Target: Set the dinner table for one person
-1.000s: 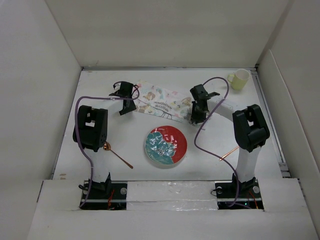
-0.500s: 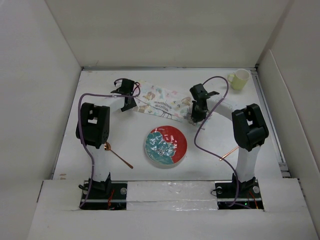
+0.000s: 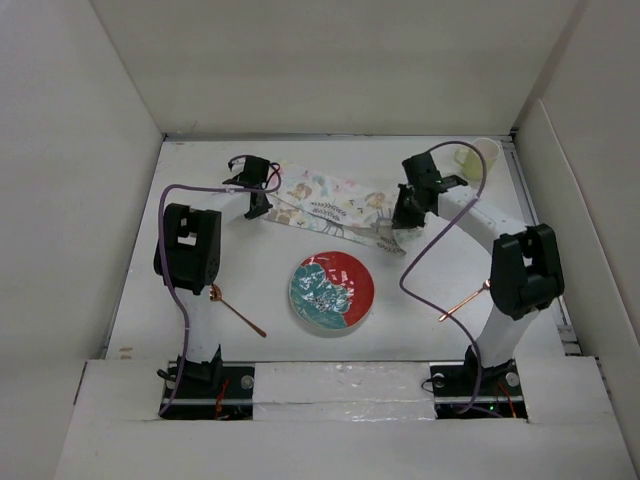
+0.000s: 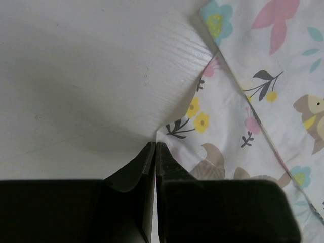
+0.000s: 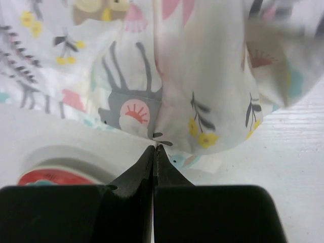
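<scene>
The animal-and-leaf patterned placemat lies crumpled at the back of the white dinner table. My left gripper is at its left end. In the left wrist view that gripper is shut, pinching the cloth's edge against the table. My right gripper is at the placemat's right end. In the right wrist view it is shut on a raised fold of the cloth. A red and teal plate sits at the table's centre, with its rim below the right jaws.
A copper spoon lies left of the plate near the left arm. Another copper utensil lies by the right arm. A pale yellow cup stands at the back right, partly behind the right arm. White walls enclose the table.
Both grippers have shut on the placemat. The right arm has risen, lifting the cloth's right end and covering part of the cup.
</scene>
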`<state>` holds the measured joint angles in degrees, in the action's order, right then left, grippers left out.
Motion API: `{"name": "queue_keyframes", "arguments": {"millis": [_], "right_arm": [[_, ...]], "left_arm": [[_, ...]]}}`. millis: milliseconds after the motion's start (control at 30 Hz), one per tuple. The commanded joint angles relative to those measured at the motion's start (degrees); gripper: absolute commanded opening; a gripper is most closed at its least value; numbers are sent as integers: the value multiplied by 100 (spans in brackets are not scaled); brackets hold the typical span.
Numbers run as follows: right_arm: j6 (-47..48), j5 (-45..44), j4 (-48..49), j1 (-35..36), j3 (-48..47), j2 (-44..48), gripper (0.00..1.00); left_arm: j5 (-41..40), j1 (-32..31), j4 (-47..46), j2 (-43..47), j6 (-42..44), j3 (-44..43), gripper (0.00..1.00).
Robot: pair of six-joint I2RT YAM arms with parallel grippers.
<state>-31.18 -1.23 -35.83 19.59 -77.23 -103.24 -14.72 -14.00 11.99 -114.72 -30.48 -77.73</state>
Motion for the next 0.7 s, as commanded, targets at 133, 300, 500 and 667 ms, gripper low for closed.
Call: {"name": "queue_keyframes", "arguments": {"millis": [133, 300, 500, 667], "right_arm": [[33, 905, 296, -465, 314, 1235, 0], [-116, 1722, 585, -1000, 612, 1911, 0], [-494, 2215, 910, -1747, 928, 2475, 0], [-591, 2540, 1114, -2371, 1377, 2687, 0]], "left_arm": [[-206, 29, 102, 676, 86, 118, 0], [-259, 29, 67, 1328, 147, 206, 0], [-163, 143, 85, 1944, 217, 215, 0], [-101, 143, 489, 1646, 253, 100, 0]]}}
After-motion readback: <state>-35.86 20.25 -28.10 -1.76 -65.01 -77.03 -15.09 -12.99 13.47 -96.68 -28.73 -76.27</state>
